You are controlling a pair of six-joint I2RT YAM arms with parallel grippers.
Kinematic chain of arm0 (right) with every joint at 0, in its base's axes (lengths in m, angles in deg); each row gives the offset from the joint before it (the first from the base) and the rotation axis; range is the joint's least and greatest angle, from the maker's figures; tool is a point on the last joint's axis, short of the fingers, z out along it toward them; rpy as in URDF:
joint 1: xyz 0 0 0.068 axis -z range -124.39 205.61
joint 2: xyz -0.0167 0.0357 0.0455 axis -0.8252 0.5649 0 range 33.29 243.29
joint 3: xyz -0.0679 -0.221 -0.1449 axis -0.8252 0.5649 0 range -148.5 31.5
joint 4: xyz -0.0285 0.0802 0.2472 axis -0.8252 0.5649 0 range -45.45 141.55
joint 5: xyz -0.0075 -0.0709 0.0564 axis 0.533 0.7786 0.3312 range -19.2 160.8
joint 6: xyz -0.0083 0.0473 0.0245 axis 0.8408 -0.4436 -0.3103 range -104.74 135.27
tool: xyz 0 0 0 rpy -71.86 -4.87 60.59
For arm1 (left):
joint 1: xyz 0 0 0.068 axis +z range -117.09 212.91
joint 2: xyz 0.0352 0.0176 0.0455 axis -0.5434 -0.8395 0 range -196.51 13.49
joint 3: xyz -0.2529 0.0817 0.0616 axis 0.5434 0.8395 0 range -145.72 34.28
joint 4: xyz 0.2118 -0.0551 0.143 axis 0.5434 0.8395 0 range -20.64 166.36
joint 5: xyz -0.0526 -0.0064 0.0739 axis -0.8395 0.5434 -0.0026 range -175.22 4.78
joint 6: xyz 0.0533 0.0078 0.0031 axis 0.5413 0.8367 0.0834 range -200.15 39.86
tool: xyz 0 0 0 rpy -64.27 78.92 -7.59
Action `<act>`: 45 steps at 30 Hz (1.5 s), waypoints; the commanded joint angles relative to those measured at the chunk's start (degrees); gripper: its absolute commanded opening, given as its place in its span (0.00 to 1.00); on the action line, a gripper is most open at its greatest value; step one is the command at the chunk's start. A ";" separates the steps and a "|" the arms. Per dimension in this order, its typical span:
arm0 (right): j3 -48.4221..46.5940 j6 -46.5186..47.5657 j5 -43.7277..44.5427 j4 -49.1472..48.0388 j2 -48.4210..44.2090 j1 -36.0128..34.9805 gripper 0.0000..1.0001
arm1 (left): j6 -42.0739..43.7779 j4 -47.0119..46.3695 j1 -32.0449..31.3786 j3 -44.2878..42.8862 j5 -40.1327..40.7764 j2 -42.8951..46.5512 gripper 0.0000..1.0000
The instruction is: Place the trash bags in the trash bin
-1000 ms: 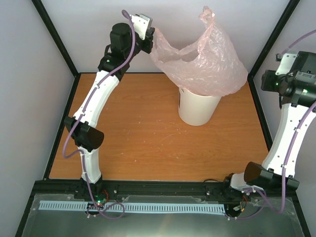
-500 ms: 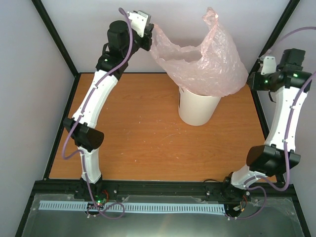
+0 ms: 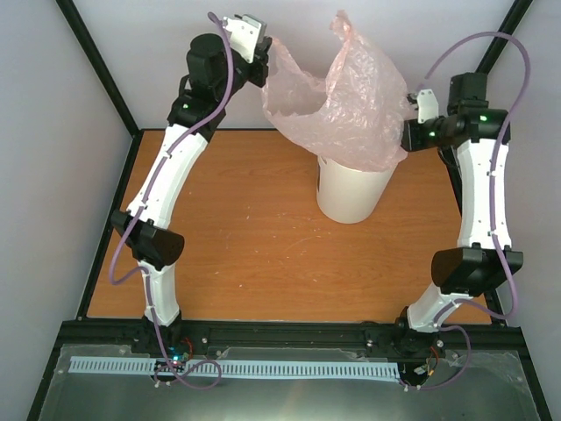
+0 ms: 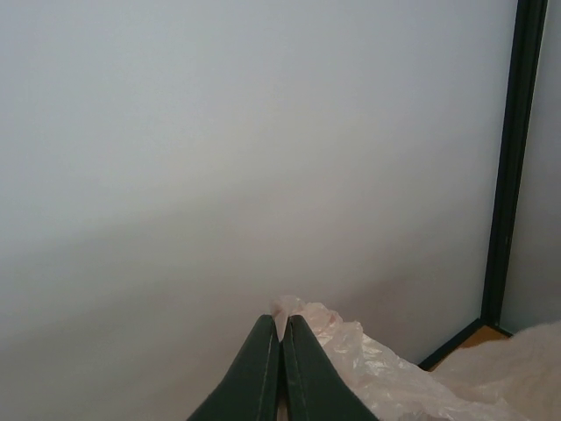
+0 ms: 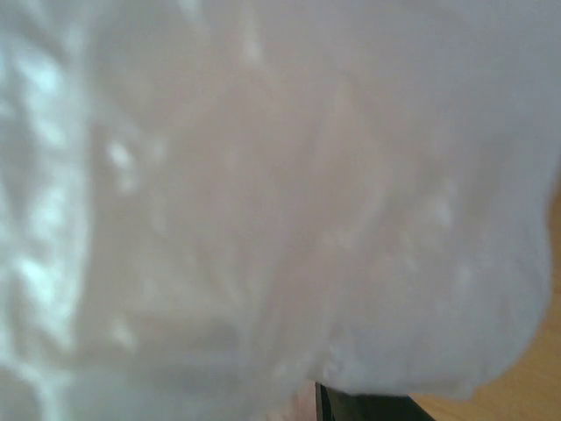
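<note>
Pretty plain setup tbh: an orange wood-grain counter (image 3: 254, 237) boxed in by pale grey-white walls, namely the back wall (image 3: 149, 61), left wall (image 3: 44, 175) and right wall (image 3: 543, 132). Black frame posts run up the back corners, one left (image 3: 96, 66) and one right (image 3: 495, 44). Along the near edge there's a black rail (image 3: 289, 331), then a white slotted strip (image 3: 263, 369) on a dull metal sheet (image 3: 289, 399). Light looks soft and even

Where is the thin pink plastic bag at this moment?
In the top view the translucent pale pink plastic bag hangs over the white round plastic bin, one corner pinched in the left gripper.
</note>
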 commanded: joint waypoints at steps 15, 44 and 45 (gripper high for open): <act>-3.15 -0.36 0.68 0.23 8.74 -4.92 0.27 | -1.65 -3.03 0.03 -2.97 -2.76 -1.13 0.01; -11.86 -1.06 6.23 -0.29 5.61 1.48 0.38 | -7.02 -3.12 -1.71 0.30 -15.50 1.15 0.01; -12.49 -1.03 6.22 -0.31 6.26 1.40 0.38 | -6.97 -3.28 -1.80 0.05 -15.25 1.34 0.01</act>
